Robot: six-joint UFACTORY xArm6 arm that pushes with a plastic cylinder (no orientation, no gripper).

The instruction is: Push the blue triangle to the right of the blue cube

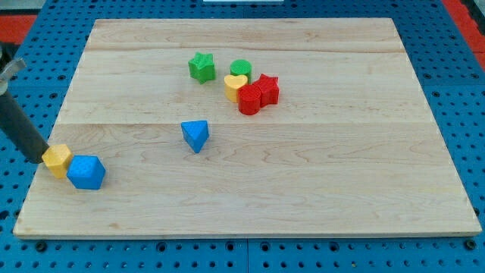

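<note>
Down by the board's bottom-left corner, the blue cube sits close to the left edge, with a yellow block touching its upper-left side. So that corner is kinda cramped, but to the cube's right there's a wide bare stretch of wood running along the whole bottom edge.

Blue triangle is up and to the right of the cube, well apart from it, roughly left of centre on the board with open wood all around it.

Near the top edge, a bit left of the middle, there's a cluster: green star standing slightly off on its own, then a green round block, yellow heart, a red block and a red star all bunched up and touching. The whole right half of the board is free.

Rod comes in slanted from the view's left edge, leaning down to the right. My tip is right at the yellow block's left side, seemingly touching it, over the board's left edge. No fingers on this thing, just the rod.
</note>
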